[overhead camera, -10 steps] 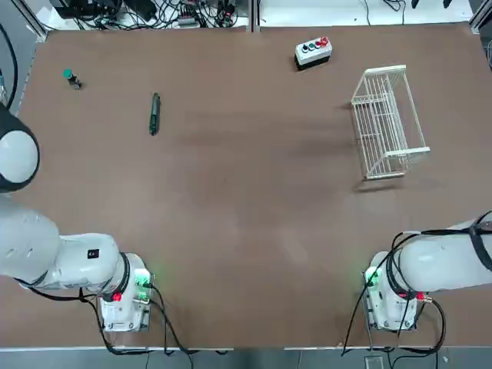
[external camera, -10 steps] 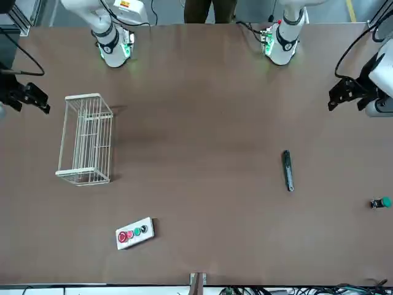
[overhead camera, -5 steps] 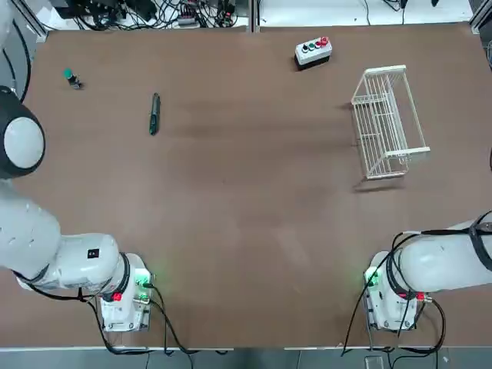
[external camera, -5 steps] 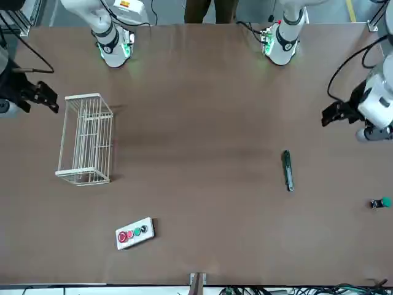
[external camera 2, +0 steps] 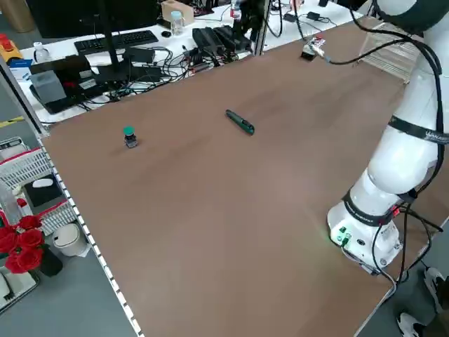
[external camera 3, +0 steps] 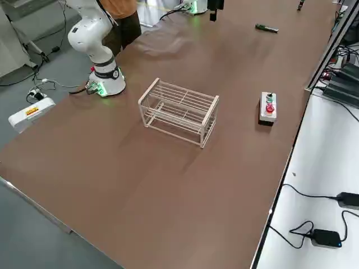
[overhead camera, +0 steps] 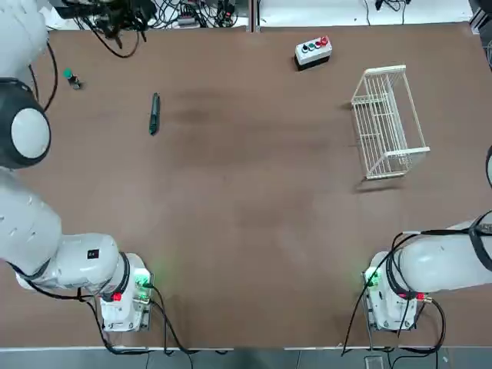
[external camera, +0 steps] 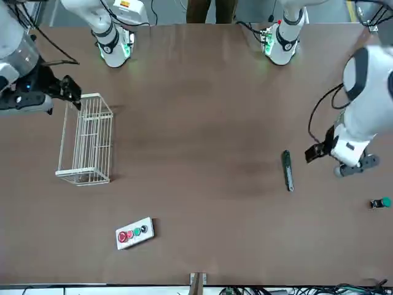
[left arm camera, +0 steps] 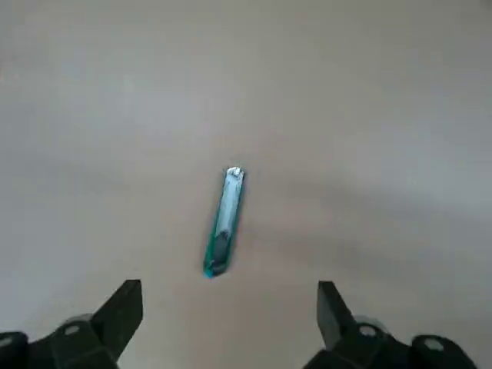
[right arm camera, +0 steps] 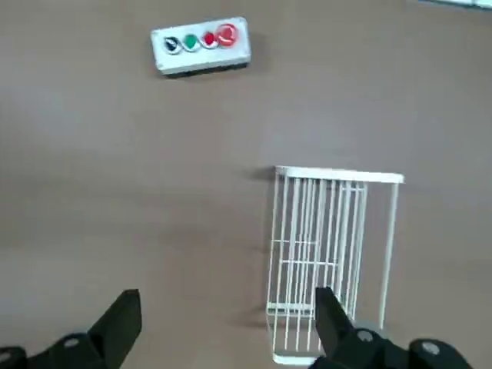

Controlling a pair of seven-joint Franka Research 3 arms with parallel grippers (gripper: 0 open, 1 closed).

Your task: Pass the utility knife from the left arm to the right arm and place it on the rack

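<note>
Both grippers are spread wide with nothing between their fingers. Left gripper [left arm camera: 229, 307] hangs above the table [overhead camera: 246, 231] over the utility knife [left arm camera: 223, 223], whose slim green and black body lies flat on the bare brown surface just ahead of the open fingertips, untouched; in the front view this gripper [external camera: 314, 152] is just beside the knife [external camera: 287, 171], on the side toward the table's edge. Farther out toward that corner stands a small green-capped knob [overhead camera: 71, 78], well apart from the knife [overhead camera: 154, 113]. Nothing lies between the left gripper and the knife. Right gripper [right arm camera: 223, 323] hovers near the white wire rack [right arm camera: 327, 257], which stands upright and empty on the robot's right side of the table; in the front view the gripper [external camera: 69, 92] is over the rack's top left corner. Beyond the rack [overhead camera: 387, 123], toward the far edge, sits a grey button box [overhead camera: 313, 51] with red and green buttons. Cables and equipment crowd the bench past the far edge, and a person's legs show behind the arms' bases.
</note>
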